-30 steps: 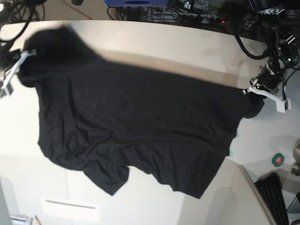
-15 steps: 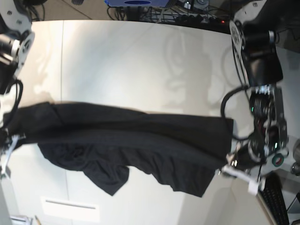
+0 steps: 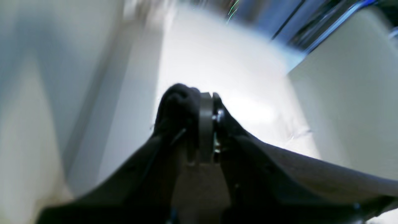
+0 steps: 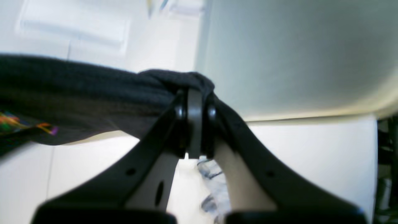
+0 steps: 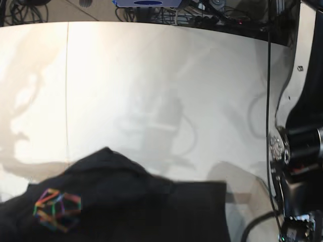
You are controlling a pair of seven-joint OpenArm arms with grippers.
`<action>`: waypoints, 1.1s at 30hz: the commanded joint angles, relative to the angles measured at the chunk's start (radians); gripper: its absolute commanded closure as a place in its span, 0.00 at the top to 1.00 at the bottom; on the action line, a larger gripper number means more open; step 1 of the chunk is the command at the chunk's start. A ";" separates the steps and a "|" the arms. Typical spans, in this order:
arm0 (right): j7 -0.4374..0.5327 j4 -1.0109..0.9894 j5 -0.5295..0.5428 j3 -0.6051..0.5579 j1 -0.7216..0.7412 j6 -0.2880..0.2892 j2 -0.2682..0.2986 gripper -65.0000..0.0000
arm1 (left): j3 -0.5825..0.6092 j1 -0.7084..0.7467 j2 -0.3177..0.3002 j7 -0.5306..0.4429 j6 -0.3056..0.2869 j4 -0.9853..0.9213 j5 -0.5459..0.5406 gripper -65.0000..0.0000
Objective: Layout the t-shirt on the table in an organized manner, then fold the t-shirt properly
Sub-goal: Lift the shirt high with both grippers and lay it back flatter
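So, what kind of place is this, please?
Probably a robotics lab or workshop. A black t-shirt is held up over a wide off-white table, a robot arm stands at the side, and tangled cables and electronics lie behind the table.

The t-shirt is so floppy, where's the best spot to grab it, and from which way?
Probably the outer corners, one per arm, each reached from its own side. The t-shirt is limp, so two spread pinches keep it stretched flat. Both the left gripper and right gripper are shut on bunched black edge cloth, over the table.
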 commanded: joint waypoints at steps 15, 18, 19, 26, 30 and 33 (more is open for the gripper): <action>-0.342 0.705 -0.003 0.010 -0.602 -0.007 -0.036 0.00 | -0.274 0.638 -0.014 0.207 0.002 0.750 0.003 0.00; -0.290 0.694 0.013 0.061 -0.789 -0.007 -0.114 0.00 | -0.282 0.830 -0.014 0.204 0.002 0.766 0.006 0.00; -0.250 0.662 0.030 0.084 -0.836 -0.007 -0.142 0.00 | -0.279 0.889 -0.014 0.201 0.002 0.759 0.006 0.00; 0.012 0.268 0.040 0.202 -0.964 -0.007 -0.210 0.00 | -0.273 1.122 -0.014 0.061 0.002 0.631 0.006 0.00; 0.121 0.094 0.040 0.262 -0.981 -0.007 -0.200 0.00 | -0.277 1.183 -0.014 0.035 0.001 0.605 0.006 0.00; 0.150 0.082 0.040 0.268 -1.019 -0.007 -0.199 0.00 | -0.284 1.232 -0.014 0.034 0.001 0.610 0.006 0.00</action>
